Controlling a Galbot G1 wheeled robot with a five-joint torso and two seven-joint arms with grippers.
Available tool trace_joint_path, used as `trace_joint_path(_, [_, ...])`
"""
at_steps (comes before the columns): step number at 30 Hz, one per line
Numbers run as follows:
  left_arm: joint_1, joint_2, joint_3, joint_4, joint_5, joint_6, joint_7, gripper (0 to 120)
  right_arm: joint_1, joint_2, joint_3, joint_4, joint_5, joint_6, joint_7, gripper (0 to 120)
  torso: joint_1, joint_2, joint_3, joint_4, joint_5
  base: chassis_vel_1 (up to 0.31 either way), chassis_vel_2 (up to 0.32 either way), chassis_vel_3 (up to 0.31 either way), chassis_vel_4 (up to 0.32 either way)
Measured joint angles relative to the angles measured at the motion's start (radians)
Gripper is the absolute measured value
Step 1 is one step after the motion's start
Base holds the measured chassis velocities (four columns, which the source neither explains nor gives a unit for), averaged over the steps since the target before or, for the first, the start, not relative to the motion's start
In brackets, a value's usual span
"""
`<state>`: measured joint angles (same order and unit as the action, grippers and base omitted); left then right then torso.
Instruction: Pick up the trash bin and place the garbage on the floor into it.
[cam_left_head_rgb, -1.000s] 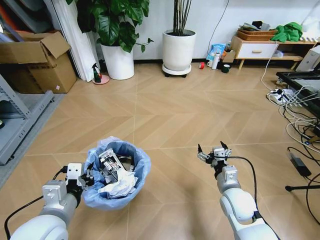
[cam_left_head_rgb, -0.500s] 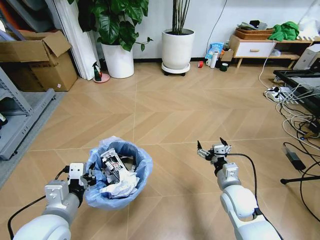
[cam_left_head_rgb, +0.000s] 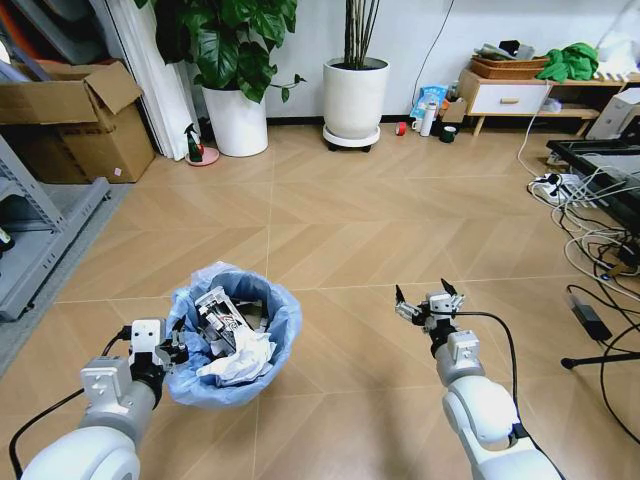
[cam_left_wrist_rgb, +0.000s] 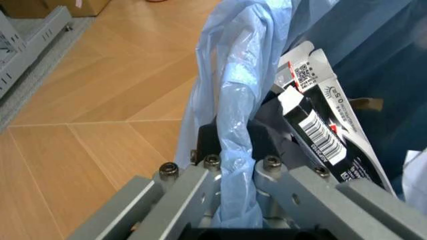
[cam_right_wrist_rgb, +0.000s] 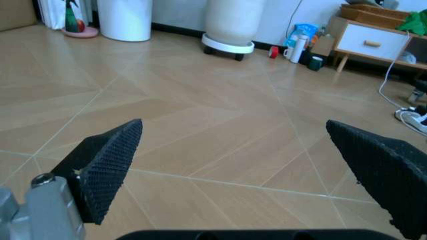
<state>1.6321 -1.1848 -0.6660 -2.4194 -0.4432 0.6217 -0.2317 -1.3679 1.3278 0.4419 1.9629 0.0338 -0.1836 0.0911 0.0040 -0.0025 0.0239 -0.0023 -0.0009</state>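
Observation:
The trash bin (cam_left_head_rgb: 284, 322), lined with a crinkly light-blue bag, hangs low in front of me on the left. My left gripper (cam_left_head_rgb: 176, 350) is shut on its left rim. In the left wrist view the fingers (cam_left_wrist_rgb: 265, 146) pinch the bag's (cam_left_wrist_rgb: 230, 75) folded edge. Garbage lies inside the bin: a black-and-white printed carton (cam_left_head_rgb: 216, 320) (cam_left_wrist_rgb: 321, 131) and crumpled white paper (cam_left_head_rgb: 243, 356). My right gripper (cam_left_head_rgb: 425, 301) (cam_right_wrist_rgb: 233, 165) hovers open and holds nothing over bare floor, to the right of the bin.
Two big white plant pots (cam_left_head_rgb: 237, 122) (cam_left_head_rgb: 356, 101) stand by the far wall. Cardboard boxes (cam_left_head_rgb: 78, 118) and a grey metal rack (cam_left_head_rgb: 40, 235) are on the left. Cables and a power strip (cam_left_head_rgb: 585, 215) spread along the right. A low cabinet (cam_left_head_rgb: 510, 98) has a mug and a bottle beside it.
The left gripper and the bin it holds have shifted slightly to the left and up. The whole head view shifted a little a second ago. The right gripper stays open in place.

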Motion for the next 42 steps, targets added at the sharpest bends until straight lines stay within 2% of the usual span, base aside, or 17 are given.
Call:
trace_joint_path(28, [-0.009, 0.008, -0.005, 0.038, -0.015, -0.002, 0.003, 0, 0.008, 0.029, -0.018, -0.016, -0.034, -0.003, 0.003, 100, 0.000, 0.000, 0.000, 0.0000, 0.0000, 0.000, 0.000, 0.000, 0.000])
trace_joint_path(30, [-0.019, -0.010, -0.014, 0.087, -0.033, -0.001, -0.018, 0, 0.009, 0.032, -0.014, -0.017, -0.023, 0.003, 0.012, 100, 0.000, 0.000, 0.000, 0.0000, 0.0000, 0.000, 0.000, 0.000, 0.000])
trace_joint_path(32, [-0.022, -0.014, -0.015, 0.097, -0.039, 0.000, -0.021, 0, 0.009, 0.032, -0.012, -0.017, -0.021, 0.003, 0.014, 100, 0.000, 0.000, 0.000, 0.0001, 0.0000, 0.000, 0.000, 0.000, 0.000])
trace_joint_path(34, [-0.045, -0.026, -0.016, 0.171, -0.081, 0.008, -0.048, 0, 0.007, 0.029, -0.002, -0.018, -0.017, 0.008, 0.017, 100, 0.000, 0.000, 0.000, 0.0001, -0.0001, 0.000, 0.000, 0.000, 0.000])
trace_joint_path(38, [-0.078, -0.027, -0.007, 0.235, -0.116, 0.024, -0.066, 0, 0.005, 0.025, 0.006, -0.019, -0.013, 0.011, 0.022, 100, 0.000, 0.000, 0.000, 0.0001, -0.0001, 0.000, 0.000, 0.000, 0.000])
trace_joint_path(40, [-0.129, -0.024, 0.021, 0.301, -0.159, 0.042, -0.093, 0, 0.004, 0.020, 0.014, -0.026, -0.008, 0.017, 0.028, 100, 0.000, 0.000, 0.000, 0.0000, -0.0001, 0.000, 0.000, 0.000, 0.000])
trace_joint_path(42, [-0.138, -0.024, 0.027, 0.311, -0.164, 0.044, -0.097, 0, 0.004, 0.020, 0.016, -0.028, -0.007, 0.019, 0.029, 100, 0.000, 0.000, 0.000, 0.0000, 0.0000, 0.000, 0.000, 0.000, 0.000])
